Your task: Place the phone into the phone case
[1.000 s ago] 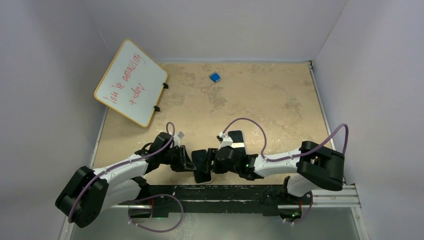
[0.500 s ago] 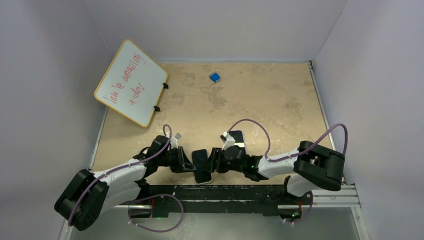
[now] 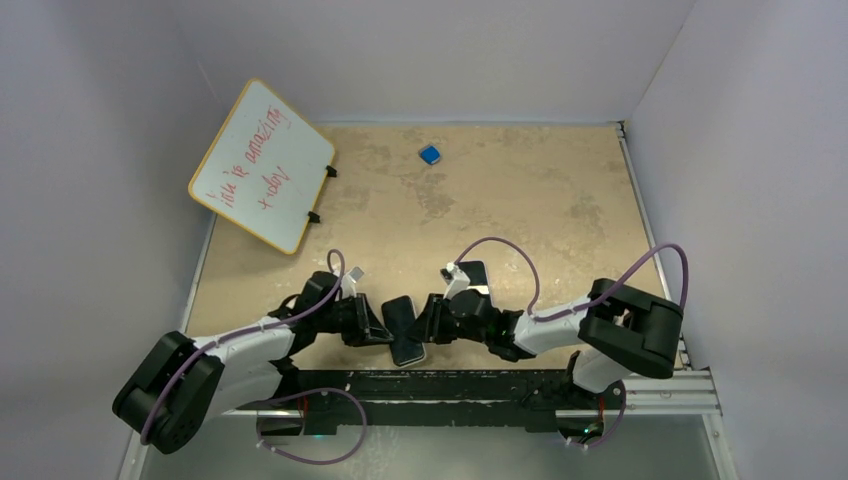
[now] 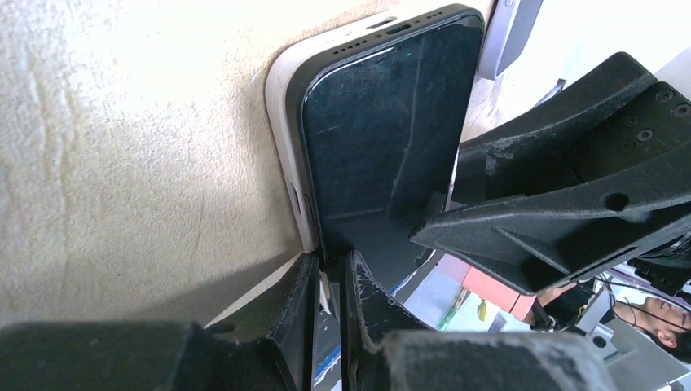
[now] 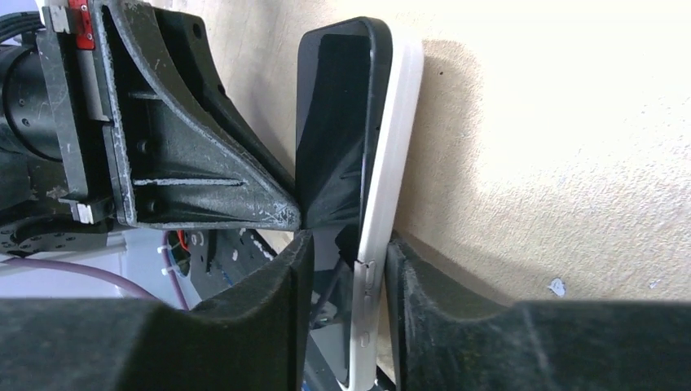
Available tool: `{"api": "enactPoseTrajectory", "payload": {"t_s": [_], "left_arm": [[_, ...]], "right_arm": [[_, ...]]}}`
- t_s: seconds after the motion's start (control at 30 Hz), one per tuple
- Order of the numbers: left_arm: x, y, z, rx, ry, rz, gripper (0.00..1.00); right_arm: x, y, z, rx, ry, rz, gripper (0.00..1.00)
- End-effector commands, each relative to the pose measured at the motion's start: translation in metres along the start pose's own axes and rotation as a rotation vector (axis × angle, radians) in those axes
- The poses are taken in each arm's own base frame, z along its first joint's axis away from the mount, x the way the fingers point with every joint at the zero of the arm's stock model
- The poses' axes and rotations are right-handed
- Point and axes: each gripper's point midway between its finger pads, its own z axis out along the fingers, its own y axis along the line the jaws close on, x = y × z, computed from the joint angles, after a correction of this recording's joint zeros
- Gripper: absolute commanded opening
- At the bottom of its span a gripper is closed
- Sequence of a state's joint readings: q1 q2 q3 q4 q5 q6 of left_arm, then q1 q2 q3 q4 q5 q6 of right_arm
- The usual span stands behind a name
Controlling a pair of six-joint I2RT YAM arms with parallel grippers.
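A black-screened phone (image 3: 403, 322) sits in a white case (image 3: 411, 357) and lies flat near the table's front edge, between my two grippers. My left gripper (image 3: 378, 328) is shut on the cased phone's left long edge. The screen (image 4: 383, 122) and the case rim (image 4: 281, 98) run away from it. My right gripper (image 3: 425, 325) straddles the right long edge. One finger lies against the case edge, and a gap shows on the screen side (image 5: 334, 122). Its jaws are not closed on the phone.
A whiteboard (image 3: 262, 165) with red writing leans at the back left. A small blue object (image 3: 430, 154) lies at the back centre. The black mounting rail (image 3: 450, 385) runs along the near edge just below the phone. White walls enclose the tan table (image 3: 560, 220).
My right gripper has slid a little left, further over the phone. The phone has turned slightly on the table. The left gripper has kept its grip.
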State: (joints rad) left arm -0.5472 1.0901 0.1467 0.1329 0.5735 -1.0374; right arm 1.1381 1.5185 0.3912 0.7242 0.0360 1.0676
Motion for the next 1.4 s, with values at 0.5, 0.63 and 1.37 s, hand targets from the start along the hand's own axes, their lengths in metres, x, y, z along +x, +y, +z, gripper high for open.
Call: {"api": "enactPoseTrajectory", "payload": {"t_s": [0.5, 0.63, 1.37], "left_arm": [[-0.046, -0.115, -0.065, 0.163, -0.149, 0.324, 0.69], [-0.053, -0.139, -0.084, 0.204, -0.221, 0.373, 0.76], [-0.029, -0.228, -0.154, 0.656, -0.350, 0.469, 0.77]], "right_arm": [[-0.084, 0.103, -0.047, -0.255, -0.238, -0.030, 0.00], [-0.107, 0.115, -0.077, -0.271, -0.336, -0.011, 0.00], [-0.127, 0.202, -0.185, -0.783, -0.470, 0.007, 0.00]]}}
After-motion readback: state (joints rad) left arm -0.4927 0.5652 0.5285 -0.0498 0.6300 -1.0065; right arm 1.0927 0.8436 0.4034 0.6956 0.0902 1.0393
